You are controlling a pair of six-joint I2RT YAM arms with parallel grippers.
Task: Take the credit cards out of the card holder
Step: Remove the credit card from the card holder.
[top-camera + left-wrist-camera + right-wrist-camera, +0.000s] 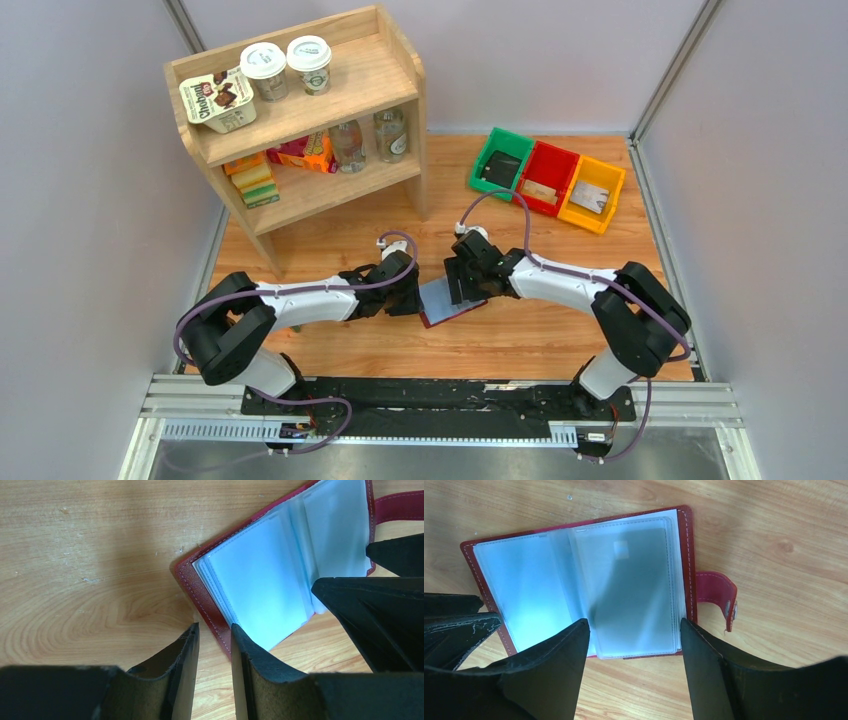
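Card holder (531, 585) lies opened flat on the wooden table (400, 350), midway between the two arms. Cover is maroon with pale stitching along the rim; snap tab (719, 597) sticks out from the right-hand edge. Inside, clear bluish-grey sleeves are fanned across both halves. One greyish credit card (634, 580) shows through the right-hand sleeve, with a lighter square near its top. Left gripper (214, 630): jaws narrowly parted, the holder's stitched corner edge showing between the tips. Right gripper (634, 625): jaws wide, straddling the card-bearing sleeve, gripping nothing
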